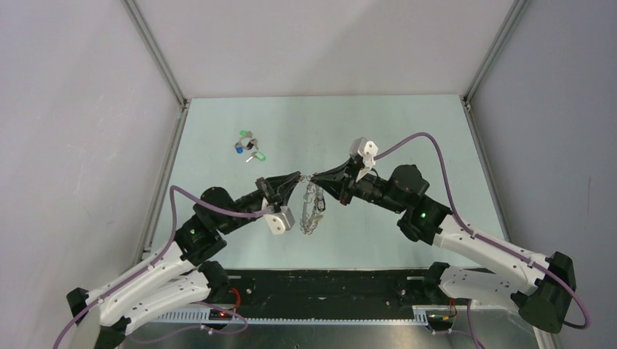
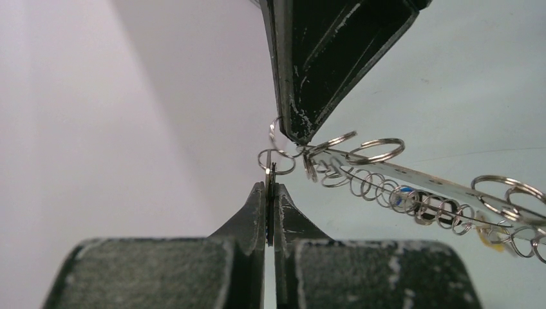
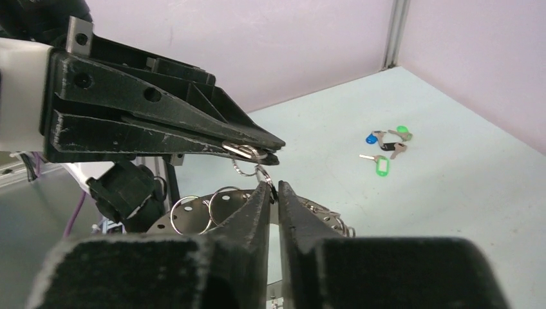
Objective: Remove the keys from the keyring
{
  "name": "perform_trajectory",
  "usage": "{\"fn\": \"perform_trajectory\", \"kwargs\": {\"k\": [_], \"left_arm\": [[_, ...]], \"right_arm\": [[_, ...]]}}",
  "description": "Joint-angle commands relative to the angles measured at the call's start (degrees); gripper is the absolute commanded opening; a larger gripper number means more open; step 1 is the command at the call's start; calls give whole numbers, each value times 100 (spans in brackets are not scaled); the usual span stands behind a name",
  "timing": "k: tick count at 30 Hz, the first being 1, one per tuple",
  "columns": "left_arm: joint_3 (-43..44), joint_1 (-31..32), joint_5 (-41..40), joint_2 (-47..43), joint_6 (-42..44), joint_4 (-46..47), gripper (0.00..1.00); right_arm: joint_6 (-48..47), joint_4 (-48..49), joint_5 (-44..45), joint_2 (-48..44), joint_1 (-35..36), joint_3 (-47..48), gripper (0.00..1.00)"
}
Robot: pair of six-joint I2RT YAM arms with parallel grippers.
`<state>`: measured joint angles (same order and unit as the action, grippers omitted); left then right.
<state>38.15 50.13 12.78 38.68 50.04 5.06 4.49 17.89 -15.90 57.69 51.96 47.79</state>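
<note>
Left end effector [image 1: 295, 179] & right end effector [image 1: 315, 177] meet tip to tip in top view, both off the surface [image 1: 407, 131]. Keyring [image 1: 313, 209] hangs edge-on just below the two tips. Loose keys [image 1: 248, 145] w/ blue, green & black tags lie in a small cluster on the surface, well apart, beyond the left end effector.

Left wrist: left end effector [image 2: 270, 188] fingers pressed together, pinching a small wire loop [image 2: 277, 161] at keyring rim. Right end effector [image 2: 297, 132] comes in from above, tip just beside that loop. Keyring [image 2: 412, 177] runs off to the right of the tips, rim fringed w/ loops; blue & yellow bits among the loops, too blurred to tell.

Right wrist: right end effector [image 3: 271, 188] fingers pressed together on a wire loop. Left end effector [image 3: 270, 147] just above it, tips clamped on another loop. Keyring [image 3: 206, 212] sits below-left of the tips. Keys [image 3: 388, 145] on the surface, far right of the tips.
</note>
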Motion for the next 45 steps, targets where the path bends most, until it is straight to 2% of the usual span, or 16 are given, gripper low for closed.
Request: {"fn": "perform_trajectory", "kwargs": {"k": [1, 2, 3, 4, 7, 18, 36, 45], "left_arm": [[175, 28, 127, -123, 29, 311, 0], [175, 34, 128, -130, 30, 311, 0], [175, 30, 133, -131, 32, 307, 0], [171, 31, 140, -125, 27, 310, 0], [168, 31, 152, -132, 32, 307, 0], [173, 35, 177, -117, 26, 310, 0], [175, 33, 216, -84, 10, 301, 0], [175, 32, 210, -62, 11, 303, 0]], "right_arm": [[-161, 310, 143, -110, -76, 0, 21], [-208, 249, 62, -109, -73, -3, 33], [-323, 140, -79, -118, -73, -1, 37], [-398, 98, -146, -122, -73, -4, 40], [-688, 0, -476, -150, -76, 2, 40], [-1310, 250, -1030, -63, -75, 39, 31], [-1223, 240, -1314, 345, -48, 372, 26], [-1126, 250, -1277, 433, -33, 431, 18]]}}
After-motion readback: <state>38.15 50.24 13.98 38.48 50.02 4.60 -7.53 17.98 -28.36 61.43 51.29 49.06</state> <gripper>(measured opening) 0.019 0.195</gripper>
